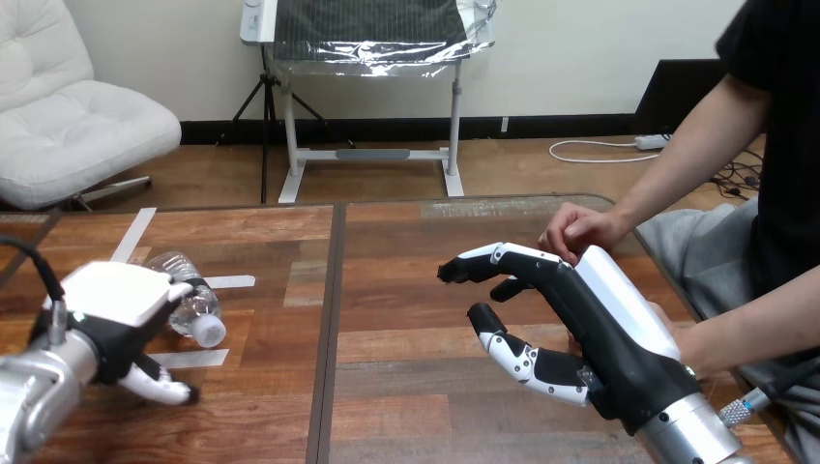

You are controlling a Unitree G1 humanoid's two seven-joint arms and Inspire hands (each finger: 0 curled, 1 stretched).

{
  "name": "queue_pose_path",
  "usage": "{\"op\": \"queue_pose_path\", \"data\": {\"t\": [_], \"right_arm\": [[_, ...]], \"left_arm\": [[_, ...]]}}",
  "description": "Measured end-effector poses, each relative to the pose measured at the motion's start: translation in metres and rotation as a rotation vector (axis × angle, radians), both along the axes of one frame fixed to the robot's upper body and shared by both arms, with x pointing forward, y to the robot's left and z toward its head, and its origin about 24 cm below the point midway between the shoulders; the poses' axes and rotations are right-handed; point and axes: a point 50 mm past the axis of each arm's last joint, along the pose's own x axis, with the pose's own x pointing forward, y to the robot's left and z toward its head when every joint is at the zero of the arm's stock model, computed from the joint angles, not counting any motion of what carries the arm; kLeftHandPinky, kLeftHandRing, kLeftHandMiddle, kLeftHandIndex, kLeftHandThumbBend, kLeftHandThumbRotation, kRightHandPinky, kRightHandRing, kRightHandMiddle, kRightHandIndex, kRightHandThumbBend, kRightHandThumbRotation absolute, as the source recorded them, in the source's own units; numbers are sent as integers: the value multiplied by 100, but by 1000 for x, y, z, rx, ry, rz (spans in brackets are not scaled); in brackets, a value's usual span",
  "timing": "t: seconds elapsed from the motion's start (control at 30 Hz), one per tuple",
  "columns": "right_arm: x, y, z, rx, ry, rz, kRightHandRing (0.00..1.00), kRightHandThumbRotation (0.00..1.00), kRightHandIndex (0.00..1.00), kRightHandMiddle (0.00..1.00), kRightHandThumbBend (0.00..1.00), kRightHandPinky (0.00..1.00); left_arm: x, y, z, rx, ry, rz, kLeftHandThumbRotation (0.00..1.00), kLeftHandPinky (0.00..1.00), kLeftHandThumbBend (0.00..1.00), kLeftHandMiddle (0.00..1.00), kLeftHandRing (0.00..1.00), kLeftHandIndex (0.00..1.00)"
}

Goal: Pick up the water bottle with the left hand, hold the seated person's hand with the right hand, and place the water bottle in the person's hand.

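Observation:
A clear water bottle [193, 302] with a white cap lies on its side on the wooden table [416, 251] at the left. My left hand [114, 302] moves at the bottle's left side; its fingers lie across the bottle and its thumb stretches out below, apart from the bottle. My right hand [571, 309] hovers open at the right, fingers pointing left and thumb spread beneath them. The person's hand [578, 232] is loosely curled by my right hand's knuckles. A second forearm of the person [749, 329] runs in behind my right wrist, its hand hidden by mine.
White tape strips [230, 282] mark the table around the bottle. A dark seam [329, 329] splits the tabletop down the middle. The person sits at the right side, close to the table's right edge [667, 271].

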Motion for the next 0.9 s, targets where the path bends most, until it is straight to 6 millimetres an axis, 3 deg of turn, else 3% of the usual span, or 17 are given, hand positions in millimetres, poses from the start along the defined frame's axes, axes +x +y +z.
{"op": "queue_pose_path", "data": {"t": [0.9], "right_arm": [[0,0,0,-5,4,4,76,0,69,74,20,68]], "left_arm": [[24,-12,12,126,-53,-109,3,92,80,94,94,90]]}}
